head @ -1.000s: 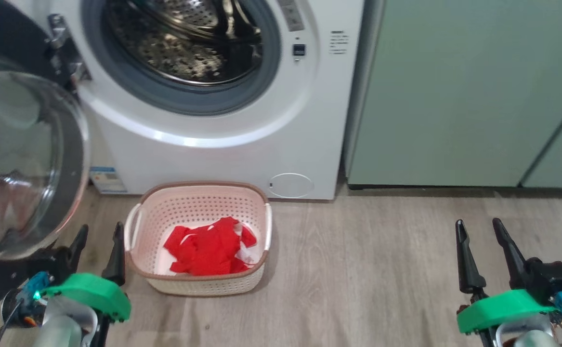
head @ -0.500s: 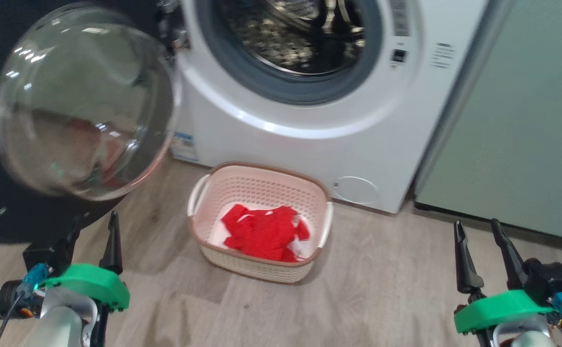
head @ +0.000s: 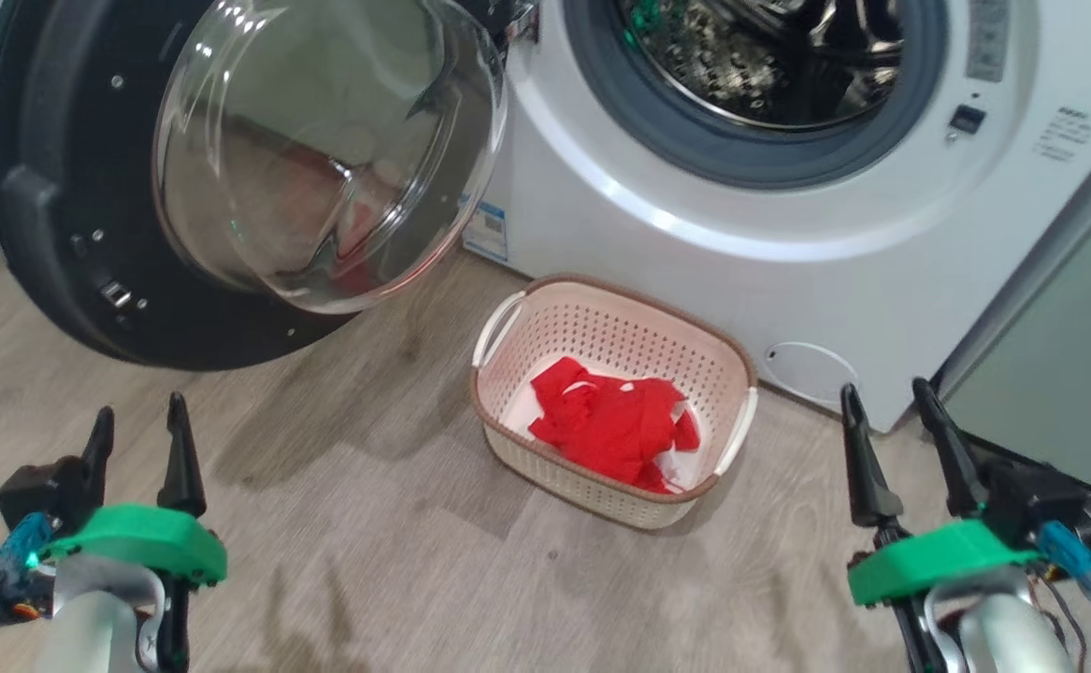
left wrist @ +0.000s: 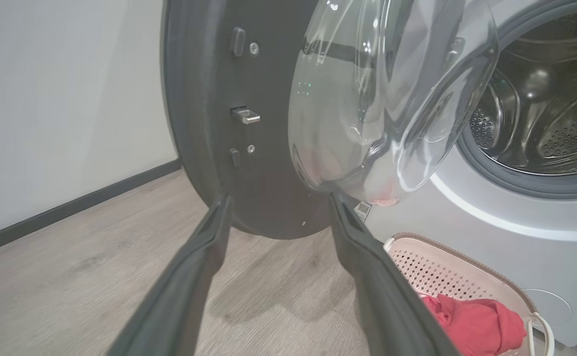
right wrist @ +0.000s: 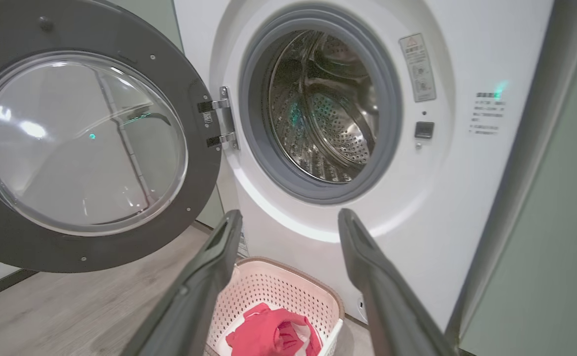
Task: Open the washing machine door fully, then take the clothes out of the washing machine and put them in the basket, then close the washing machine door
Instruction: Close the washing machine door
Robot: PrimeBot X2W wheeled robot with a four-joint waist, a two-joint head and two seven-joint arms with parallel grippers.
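Observation:
The white washing machine (head: pixel 695 262) (right wrist: pixel 466 198) stands with its door (head: pixel 59 234) (left wrist: pixel 204 123) (right wrist: pixel 80 143) swung wide open to the left. The steel drum (right wrist: pixel 323 113) looks bare inside. On the floor before the machine sits the cream basket (head: pixel 730 350) (right wrist: pixel 288 287) (left wrist: pixel 446 277) with the red clothes (head: pixel 612 422) (right wrist: pixel 273 336) (left wrist: pixel 476 324) lying in it. My left gripper (head: pixel 138 425) (left wrist: pixel 278 202) hangs open and empty at the lower left, below the door. At the lower right my right gripper (head: pixel 886 402) (right wrist: pixel 290 217) is open and empty too, right of the basket.
Pale green cabinets (head: pixel 1069 374) (right wrist: pixel 540 247) stand right of the machine. A white wall with a dark skirting (left wrist: pixel 70 212) runs behind the open door. Wood-look floor (head: pixel 367 523) spreads between my grippers.
The head camera has turned left, so the door, the machine and the basket have shifted right in the picture. Both grippers stay open and empty, and the clothes lie as before.

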